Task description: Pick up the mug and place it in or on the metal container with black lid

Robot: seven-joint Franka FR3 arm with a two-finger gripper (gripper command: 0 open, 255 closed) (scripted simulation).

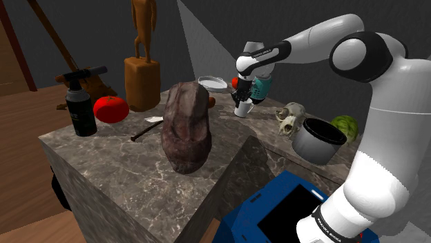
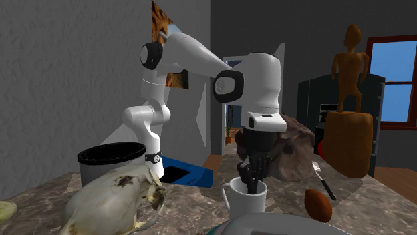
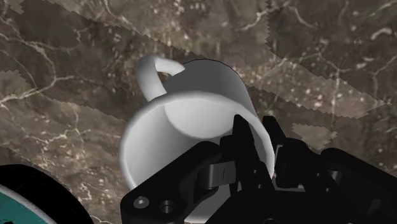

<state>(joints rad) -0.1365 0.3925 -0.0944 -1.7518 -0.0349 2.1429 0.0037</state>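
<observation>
A white mug (image 1: 243, 109) stands upright on the marble counter (image 1: 124, 166), its handle pointing away from the fingers. My black gripper (image 1: 247, 101) comes down on it from above. In the wrist view the gripper (image 3: 261, 153) is shut on the mug (image 3: 191, 121), with one finger inside the rim and one outside the wall. In the second exterior view the gripper (image 2: 252, 180) dips into the mug (image 2: 244, 197). The metal container (image 1: 318, 140) with a black rim stands upright at the shoulder view's right, beyond a skull; the container (image 2: 110, 162) stands left of the arm in the second exterior view.
An animal skull (image 1: 290, 119) lies between mug and container. A large brown rock (image 1: 186, 124) sits mid-counter, with a knife (image 1: 145, 129), a tomato (image 1: 110, 109), a black bottle (image 1: 81, 107) and a wooden statue (image 1: 141, 62) beyond. A plate (image 1: 212, 83) is near the mug.
</observation>
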